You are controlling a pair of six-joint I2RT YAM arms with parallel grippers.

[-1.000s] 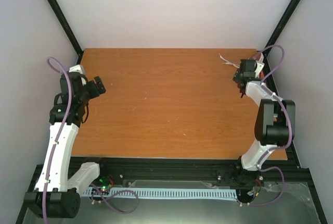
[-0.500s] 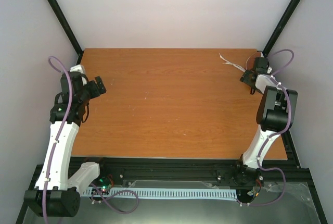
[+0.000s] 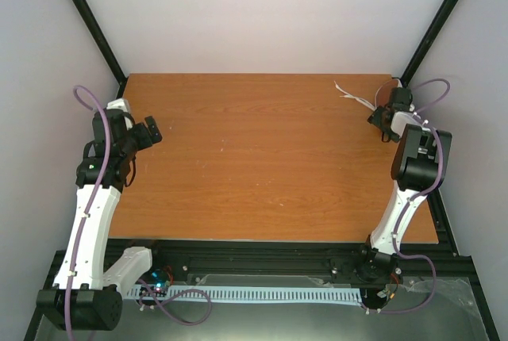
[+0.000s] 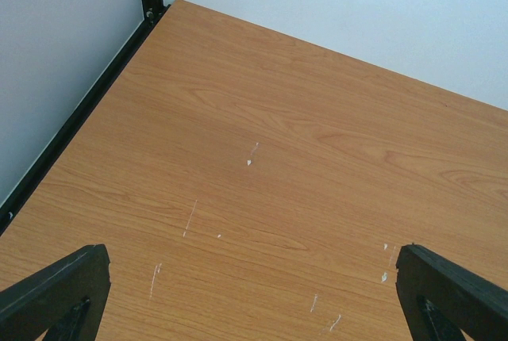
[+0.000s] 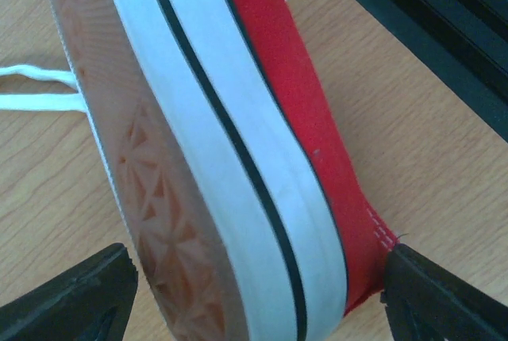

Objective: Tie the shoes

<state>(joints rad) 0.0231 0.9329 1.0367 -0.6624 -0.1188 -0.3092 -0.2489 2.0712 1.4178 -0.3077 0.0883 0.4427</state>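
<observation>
A small red canvas shoe (image 5: 238,159) with a white sole rim lies on its side at the table's far right corner, tan tread towards the camera. My right gripper (image 5: 254,293) has its jaws wide around the heel end. One finger touches the sole and the other touches the red canvas. In the top view the right gripper (image 3: 382,116) hides part of the shoe, and the white laces (image 3: 349,93) trail out to the left. The laces (image 5: 40,91) also show in the right wrist view. My left gripper (image 4: 254,301) is open and empty above bare wood, at the table's left side (image 3: 151,131).
A black frame rail (image 5: 421,16) runs close behind the shoe, and another (image 4: 79,111) runs along the table's left edge. White walls enclose the wooden table (image 3: 254,159) on three sides.
My right gripper has moved down and a little right in the far right corner and now stands round the shoe's heel. The left arm has not moved.
</observation>
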